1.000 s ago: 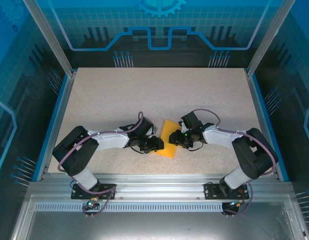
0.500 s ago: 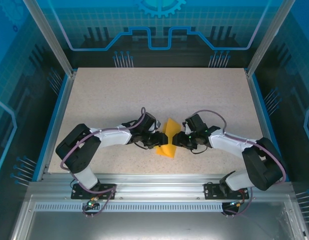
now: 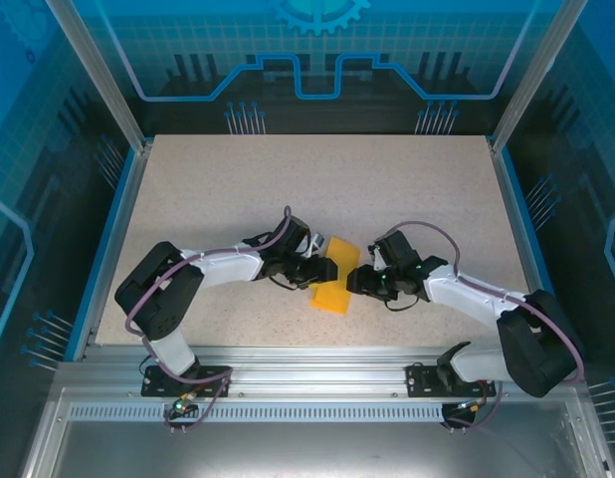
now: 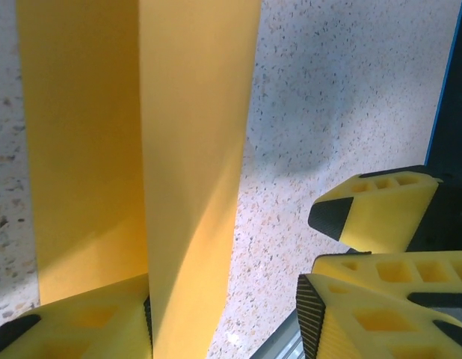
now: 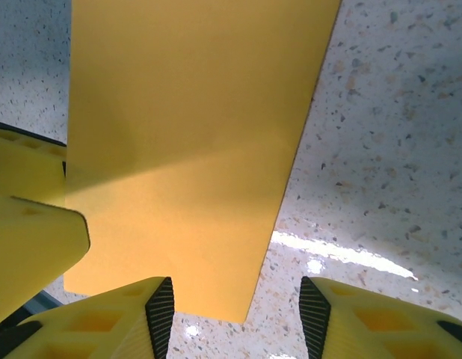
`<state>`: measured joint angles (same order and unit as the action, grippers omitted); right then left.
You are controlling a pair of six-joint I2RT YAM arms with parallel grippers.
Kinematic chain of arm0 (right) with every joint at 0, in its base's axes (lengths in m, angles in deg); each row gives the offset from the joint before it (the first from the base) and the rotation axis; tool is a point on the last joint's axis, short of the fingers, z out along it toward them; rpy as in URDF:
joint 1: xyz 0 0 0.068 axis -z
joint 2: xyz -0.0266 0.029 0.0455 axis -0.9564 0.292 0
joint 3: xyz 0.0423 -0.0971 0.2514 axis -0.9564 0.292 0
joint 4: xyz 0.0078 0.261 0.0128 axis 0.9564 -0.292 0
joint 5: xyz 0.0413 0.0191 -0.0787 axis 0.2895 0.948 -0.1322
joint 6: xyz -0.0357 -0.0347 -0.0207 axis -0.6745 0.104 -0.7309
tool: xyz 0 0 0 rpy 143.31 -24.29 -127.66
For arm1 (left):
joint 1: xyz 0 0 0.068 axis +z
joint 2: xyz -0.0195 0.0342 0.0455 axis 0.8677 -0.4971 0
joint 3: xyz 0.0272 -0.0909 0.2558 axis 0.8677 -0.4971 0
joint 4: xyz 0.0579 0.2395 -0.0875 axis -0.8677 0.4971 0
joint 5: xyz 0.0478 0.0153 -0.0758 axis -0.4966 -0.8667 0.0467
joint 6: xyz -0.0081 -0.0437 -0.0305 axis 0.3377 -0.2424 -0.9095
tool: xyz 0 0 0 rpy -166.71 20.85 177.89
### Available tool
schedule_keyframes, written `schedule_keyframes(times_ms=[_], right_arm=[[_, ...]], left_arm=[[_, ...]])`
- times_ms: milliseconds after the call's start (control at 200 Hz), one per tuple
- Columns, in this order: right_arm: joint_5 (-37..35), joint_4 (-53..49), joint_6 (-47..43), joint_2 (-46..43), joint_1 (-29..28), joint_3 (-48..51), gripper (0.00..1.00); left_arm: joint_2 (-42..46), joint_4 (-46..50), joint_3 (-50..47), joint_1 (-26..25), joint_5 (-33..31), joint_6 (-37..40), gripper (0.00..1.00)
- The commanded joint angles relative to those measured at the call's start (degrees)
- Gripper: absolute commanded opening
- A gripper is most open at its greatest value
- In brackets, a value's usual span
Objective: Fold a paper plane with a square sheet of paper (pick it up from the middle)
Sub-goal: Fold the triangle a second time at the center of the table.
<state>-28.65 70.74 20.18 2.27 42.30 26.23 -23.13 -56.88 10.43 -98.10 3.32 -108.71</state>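
The square sheet of paper is orange-yellow and lies creased lengthwise at the table's near middle. Both grippers meet over its middle. My left gripper comes in from the left and my right gripper from the right. In the left wrist view the paper rises as a folded strip against my left-hand finger, with a wide gap to the other; the left gripper is open. In the right wrist view the paper shows one side of its fold, its corner between the fingers of the open right gripper.
The speckled table stretches bare behind the arms. Blue rails line its left and right sides, and an aluminium frame runs along the near edge. The right gripper's yellow fingers stand close beside my left gripper.
Both grippers have risen a little and still meet over its middle. The paper's middle rose into a fold. Both jaws have opened a little.
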Motion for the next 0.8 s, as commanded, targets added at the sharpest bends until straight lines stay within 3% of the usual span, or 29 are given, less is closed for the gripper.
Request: schedule_keyframes(times_ms=[0,170,475,795], right_arm=[[-1.33,-1.56,-0.82,-3.05,-0.06,1.1,0.51],[-4.37,-0.6,-1.77,-7.97,-2.11,2.59,0.57],[-16.92,-3.14,-8.41,-16.92,-8.04,3.15,0.66],[-15.92,-8.08,-14.05,-15.63,-11.23,-0.25,0.67]], left_arm=[[-1.17,0.19,1.53,0.48,1.96,1.07,0.49],[-1.19,0.14,1.14,0.77,1.33,0.28,0.48],[-3.14,-1.98,2.07,2.03,3.2,-1.19,0.5],[-7.45,-5.71,4.29,3.95,8.92,-3.67,0.5]])
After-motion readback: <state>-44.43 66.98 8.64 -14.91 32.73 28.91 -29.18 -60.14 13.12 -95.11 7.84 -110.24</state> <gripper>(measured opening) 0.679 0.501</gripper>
